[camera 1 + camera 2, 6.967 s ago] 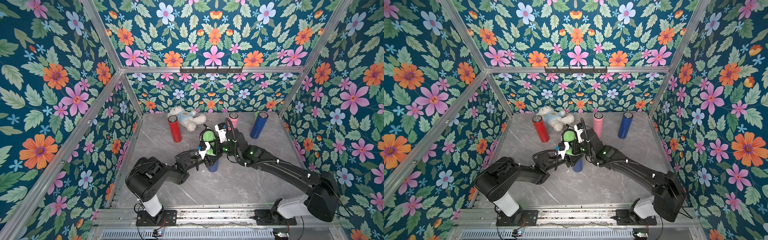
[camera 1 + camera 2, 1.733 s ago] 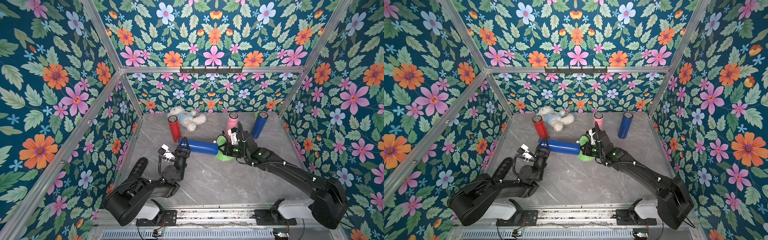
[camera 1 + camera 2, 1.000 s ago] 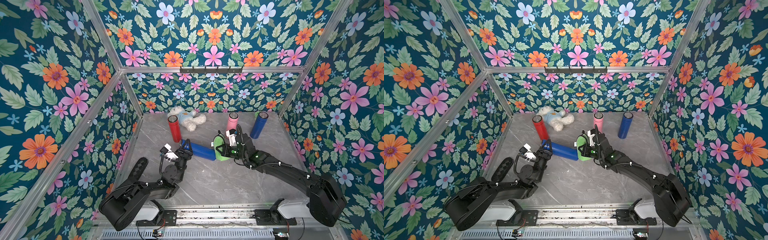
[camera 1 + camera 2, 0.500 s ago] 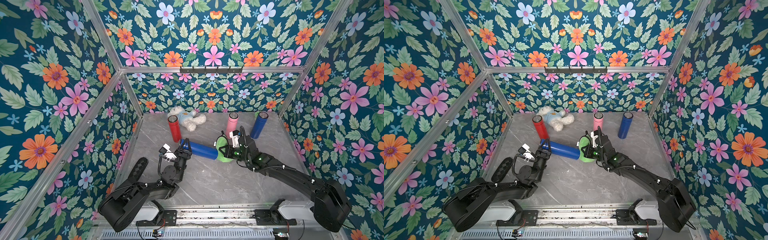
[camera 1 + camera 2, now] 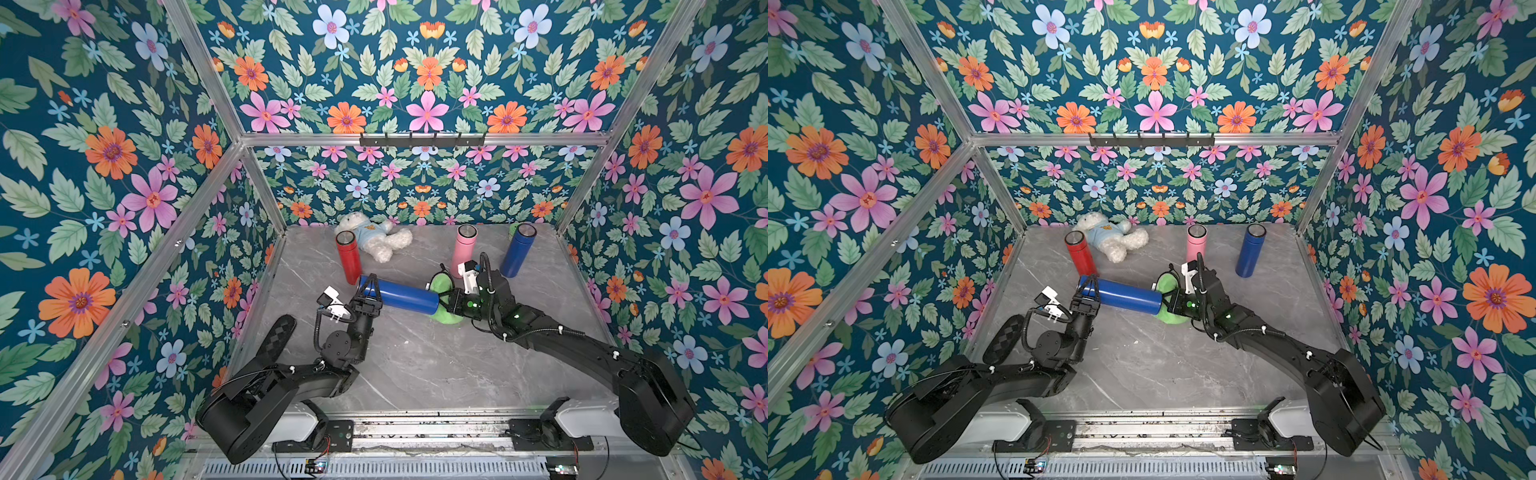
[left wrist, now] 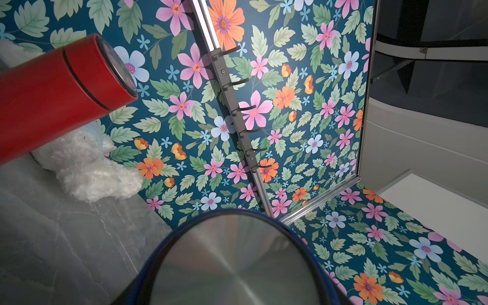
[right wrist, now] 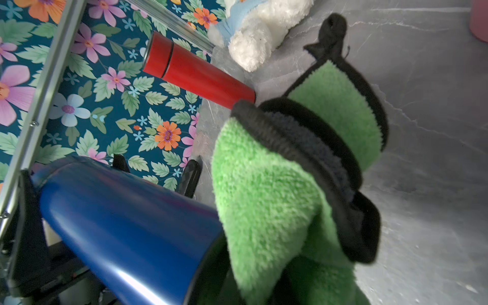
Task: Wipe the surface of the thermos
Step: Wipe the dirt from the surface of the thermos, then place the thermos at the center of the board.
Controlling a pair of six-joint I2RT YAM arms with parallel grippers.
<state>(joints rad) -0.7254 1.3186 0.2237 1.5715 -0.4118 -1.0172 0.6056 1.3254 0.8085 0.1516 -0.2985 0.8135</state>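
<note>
Top views: blue thermos (image 5: 399,296) lying sideways.
Left gripper (image 5: 370,289): grasping one end of it.
Right gripper (image 5: 448,301): clenched on green cloth (image 5: 441,286), pressed to the other end.

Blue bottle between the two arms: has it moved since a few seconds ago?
Yes. The blue bottle was upright mid-table; now it is held sideways, one end close to the standing red bottle.

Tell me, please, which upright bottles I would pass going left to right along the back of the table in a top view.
The red bottle → the pink bottle → the blue bottle.
</note>
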